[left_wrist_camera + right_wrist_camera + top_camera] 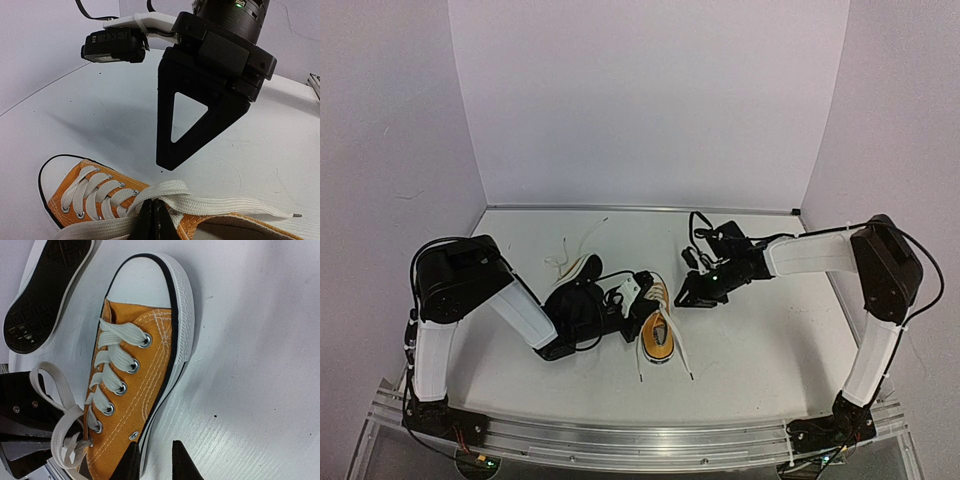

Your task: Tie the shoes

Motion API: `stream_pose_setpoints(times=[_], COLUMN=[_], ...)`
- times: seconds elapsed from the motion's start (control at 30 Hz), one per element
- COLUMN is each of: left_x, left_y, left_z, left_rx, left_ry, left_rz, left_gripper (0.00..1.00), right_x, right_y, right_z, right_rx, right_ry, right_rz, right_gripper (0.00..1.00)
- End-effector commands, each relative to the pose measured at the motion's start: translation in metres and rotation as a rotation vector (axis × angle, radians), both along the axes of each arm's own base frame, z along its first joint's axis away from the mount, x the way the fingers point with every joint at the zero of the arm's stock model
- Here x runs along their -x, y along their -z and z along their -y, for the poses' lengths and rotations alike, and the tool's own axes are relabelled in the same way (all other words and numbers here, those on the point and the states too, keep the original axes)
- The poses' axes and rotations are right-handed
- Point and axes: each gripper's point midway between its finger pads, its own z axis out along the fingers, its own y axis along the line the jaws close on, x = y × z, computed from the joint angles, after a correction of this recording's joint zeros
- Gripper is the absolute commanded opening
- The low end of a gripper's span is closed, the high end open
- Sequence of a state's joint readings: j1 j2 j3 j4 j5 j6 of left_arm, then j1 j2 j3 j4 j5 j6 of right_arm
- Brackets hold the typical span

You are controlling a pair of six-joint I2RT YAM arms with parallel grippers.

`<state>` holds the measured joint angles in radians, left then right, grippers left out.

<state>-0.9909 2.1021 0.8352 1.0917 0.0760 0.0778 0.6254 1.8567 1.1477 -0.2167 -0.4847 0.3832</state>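
The orange shoe (135,365) sat upright on the white table (260,340), near the middle of the work area and between the two arms. It was laced through its eyelets but not tied. The second shoe (45,290) lay just beside it, tipped so that mostly its black sole showed. The left gripper (154,225) was closed tight on the orange shoe's white lace (225,204), pinching it just above the tongue where two strands met. From there one strand ran out flat across the table. In the right wrist view another part of the lace curled in a loop against the left gripper's black body. The right gripper (156,460) hung close by at the shoe's side, fingers parted only narrowly and holding nothing.

The likeliest failure looked to be the shoe itself moving. Nothing pinned it down, so any pull on the pinched lace could drag or tip it rather than draw the lace taut. The pinch was at the very fingertips, and a sideways tug might let the flat lace slide out. With so narrow a gap, the right gripper could miss the strand or nip the canvas instead. The two grippers worked very near each other, and the loop could snag on the left one.
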Motion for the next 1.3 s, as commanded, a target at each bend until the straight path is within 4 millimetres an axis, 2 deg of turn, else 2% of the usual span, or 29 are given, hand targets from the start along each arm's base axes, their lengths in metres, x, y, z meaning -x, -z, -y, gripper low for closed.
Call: stream_pose_setpoints(times=[0.0, 0.17, 0.37, 0.63, 1.27], left_x=[-0.001, -0.002, -0.002, -0.001, -0.002], left_y=[-0.004, -0.002, -0.002, -0.001, -0.001], left_z=[0.003, 0.002, 0.001, 0.002, 0.005], left_rx=[0.013, 0.002, -0.009, -0.012, -0.013], left_ry=[0.012, 0.009, 0.007, 0.012, 0.019], left_rz=[0.014, 0.014, 0.018, 0.016, 0.018], left_gripper=[0.0, 0.0, 0.0, 0.0, 0.0], right_x=[-0.007, -0.005, 0.0, 0.005, 0.015], right_y=[-0.018, -0.027, -0.029, -0.041, -0.035], right_z=[-0.015, -0.025, -0.032, -0.036, -0.041], right_rx=[-0.067, -0.123, -0.169, -0.216, -0.25], right_ry=[-0.03, -0.058, -0.083, -0.104, -0.129], right_rz=[0.032, 0.025, -0.001, -0.005, -0.055], right_gripper=[0.21, 0.22, 0.21, 0.21, 0.22])
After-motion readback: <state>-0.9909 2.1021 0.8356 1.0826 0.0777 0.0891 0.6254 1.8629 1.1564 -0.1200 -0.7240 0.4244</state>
